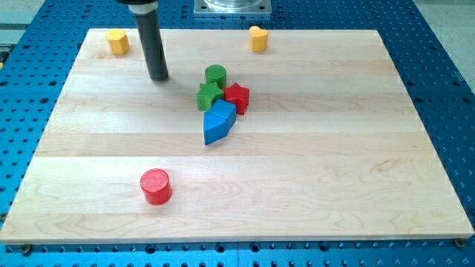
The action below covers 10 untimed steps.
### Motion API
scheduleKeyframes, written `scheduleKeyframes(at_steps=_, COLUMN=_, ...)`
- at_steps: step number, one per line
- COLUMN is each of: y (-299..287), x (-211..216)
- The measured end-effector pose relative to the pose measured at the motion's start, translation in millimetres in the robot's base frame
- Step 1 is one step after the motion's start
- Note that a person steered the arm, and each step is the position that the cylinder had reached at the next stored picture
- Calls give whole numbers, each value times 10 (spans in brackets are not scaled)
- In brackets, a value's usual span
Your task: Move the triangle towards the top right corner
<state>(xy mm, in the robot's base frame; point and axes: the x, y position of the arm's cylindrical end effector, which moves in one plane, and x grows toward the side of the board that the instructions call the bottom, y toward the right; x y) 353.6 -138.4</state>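
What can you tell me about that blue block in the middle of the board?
The blue block is a solid, matt-painted wedge, its point aimed at the view's bottom left. It may be two blue pieces pressed together; I cannot tell. It lies flat on the wooden board, just below a cluster: its upper end touches the green star and the red star, with a green cylinder beyond them. My tip is apart from it, up and to the view's left.

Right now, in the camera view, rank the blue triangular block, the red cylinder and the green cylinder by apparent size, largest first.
1. Red cylinder, largest.
2. Blue triangular block.
3. Green cylinder.
The red cylinder lies nearer the view's bottom, so nearness may explain its edge; their true sizes may match.
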Motion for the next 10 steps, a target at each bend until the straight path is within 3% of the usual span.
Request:
scheduleKeyframes(at_steps=1, y=8, x=905)
scheduleKeyframes(at_steps=3, y=1005, x=1231)
scheduleKeyframes(at_steps=4, y=1528, x=1199)
scheduleKeyframes(at_steps=5, y=1574, x=930)
scheduleKeyframes(at_steps=8, y=3034, x=890)
scheduleKeyframes(at_steps=10, y=3440, x=12)
